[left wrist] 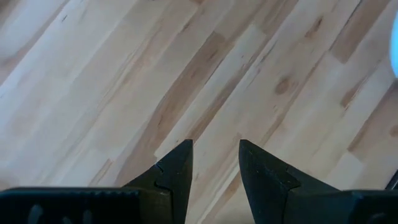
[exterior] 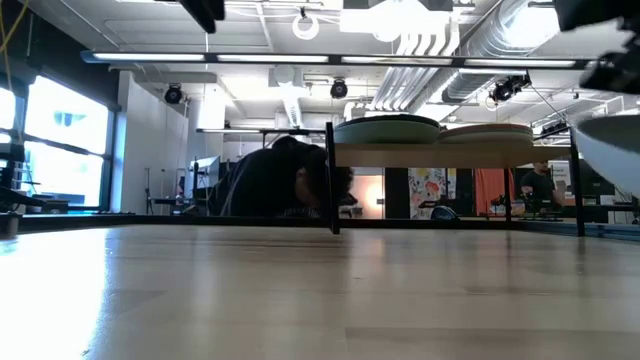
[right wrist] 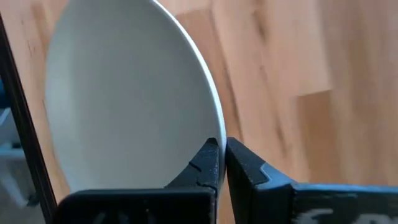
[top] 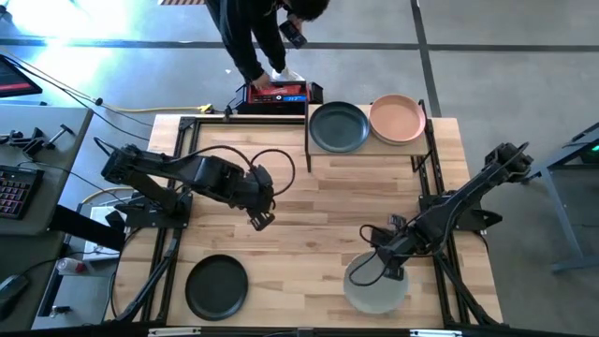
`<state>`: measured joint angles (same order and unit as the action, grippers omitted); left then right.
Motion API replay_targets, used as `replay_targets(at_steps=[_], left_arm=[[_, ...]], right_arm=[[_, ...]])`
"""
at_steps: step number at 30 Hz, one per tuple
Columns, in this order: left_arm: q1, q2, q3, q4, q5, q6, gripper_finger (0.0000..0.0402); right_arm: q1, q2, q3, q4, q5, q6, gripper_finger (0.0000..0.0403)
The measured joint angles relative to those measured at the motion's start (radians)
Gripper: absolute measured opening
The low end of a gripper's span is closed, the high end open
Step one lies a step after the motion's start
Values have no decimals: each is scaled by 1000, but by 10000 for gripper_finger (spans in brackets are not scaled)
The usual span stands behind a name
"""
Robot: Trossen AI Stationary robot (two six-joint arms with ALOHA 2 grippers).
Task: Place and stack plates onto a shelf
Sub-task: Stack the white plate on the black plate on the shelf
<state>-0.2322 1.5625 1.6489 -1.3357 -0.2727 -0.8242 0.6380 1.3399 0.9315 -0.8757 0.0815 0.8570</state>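
Because the right claw (right wrist: 222,163) has its 2 fingers pinched onto the rim of the off-white plate (top: 376,284), that plate sits near the table's front right corner with its gripped edge apparently lifted; in the low view it shows tilted at the picture's right side. A plate like this is likely stiff and fairly light, but matte glaze gives little bite and a thin rim hold lets it swing, so I judge it could slip or chip if knocked against the shelf's black posts. The rim is the only place to take it while it lies flat; a deeper bite would steady it.

The left claw (left wrist: 214,163) hangs open over bare wood near the table's middle left, holding nothing. A black plate (top: 216,285) lies flat near the front left corner, well apart from both claws.

On the shelf (top: 365,150) at the far edge of the table, a dark teal plate (top: 339,127) and a peach plate (top: 398,119) sit side by side, touching or nearly so.

The table (top: 318,206) is light butcher-block wood, smooth and level. Beyond it a person (top: 257,37) in dark clothing bends over a red-and-black box (top: 278,95) just behind the far edge, in a large room with exposed ducts and windows.
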Motion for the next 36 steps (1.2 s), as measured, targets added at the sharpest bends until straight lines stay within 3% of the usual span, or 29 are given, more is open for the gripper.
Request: replay_targets(at_steps=[9, 22, 28, 36], left_arm=[[4, -1, 0, 153, -70, 94, 117], [8, -1, 0, 351, -108, 355, 117], [40, -1, 0, 431, -106, 283, 117], [104, -1, 0, 477, -106, 78, 117]], right_arm=[[-96, 0, 164, -171, 112, -27, 0], [-250, 0, 342, -268, 307, -53, 0], [-332, 0, 435, -320, 381, -55, 0], [-422, -1, 521, -363, 386, -80, 0]])
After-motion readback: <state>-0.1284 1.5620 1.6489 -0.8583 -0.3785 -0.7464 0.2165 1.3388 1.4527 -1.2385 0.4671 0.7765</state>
